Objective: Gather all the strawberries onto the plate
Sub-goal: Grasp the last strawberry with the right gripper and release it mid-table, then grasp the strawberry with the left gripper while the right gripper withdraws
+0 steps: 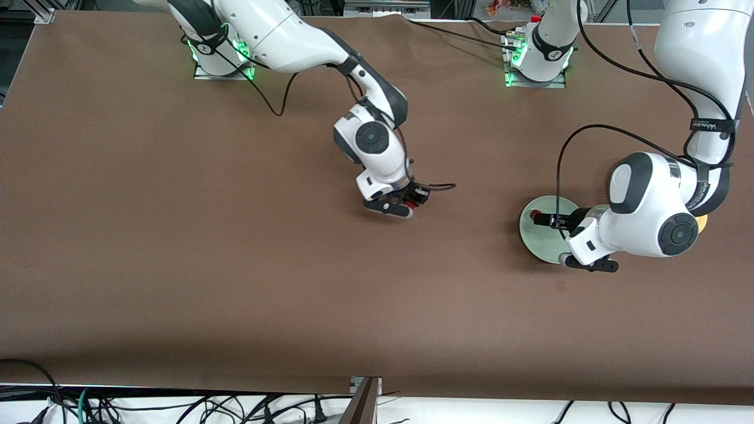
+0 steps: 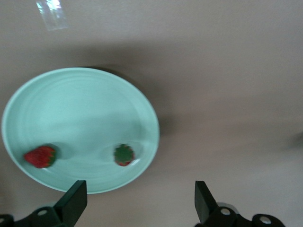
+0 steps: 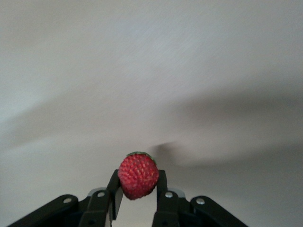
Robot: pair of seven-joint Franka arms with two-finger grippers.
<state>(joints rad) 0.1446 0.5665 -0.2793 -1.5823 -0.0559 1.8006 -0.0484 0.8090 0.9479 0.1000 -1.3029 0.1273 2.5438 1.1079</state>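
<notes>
- A brown table fills the front view, bare and matte over most of its width; a faint dark mark shows on it near the plate, on the side toward the front camera.
- White floor and tangled dark cables run along the table's near edge.
- The pale mint plate lies toward the left arm's end, holding two strawberries apart from each other near its rim.
- The left gripper hangs over the plate's edge, fingers spread wide, holding nothing.
- The right gripper is over the table's middle, pinching the third strawberry.
</notes>
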